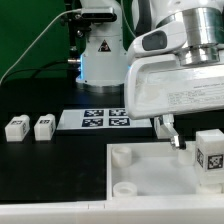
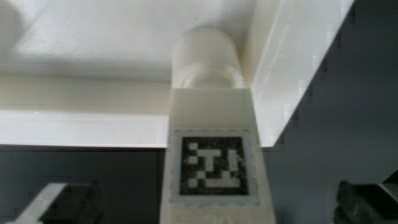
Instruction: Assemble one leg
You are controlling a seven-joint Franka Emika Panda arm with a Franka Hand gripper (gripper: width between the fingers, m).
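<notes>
In the wrist view a white leg (image 2: pixel 214 130) with a black-and-white tag lies between my fingers, its round end against a corner of the large white tray-like piece (image 2: pixel 89 85). My gripper (image 2: pixel 217 208) is open, with dark fingers (image 2: pixel 63 205) standing well clear on both sides of the leg. In the exterior view the gripper (image 1: pixel 172 138) hangs over the tray piece (image 1: pixel 150 180), and a tagged leg (image 1: pixel 210 155) stands at its right end. Two more legs (image 1: pixel 15 127) (image 1: pixel 43 126) sit on the table at the exterior view's left.
The marker board (image 1: pixel 100 120) lies behind the tray piece. Round sockets (image 1: pixel 122 155) show at the tray piece's left corners. The robot arm's white base with a cable by it is at the back.
</notes>
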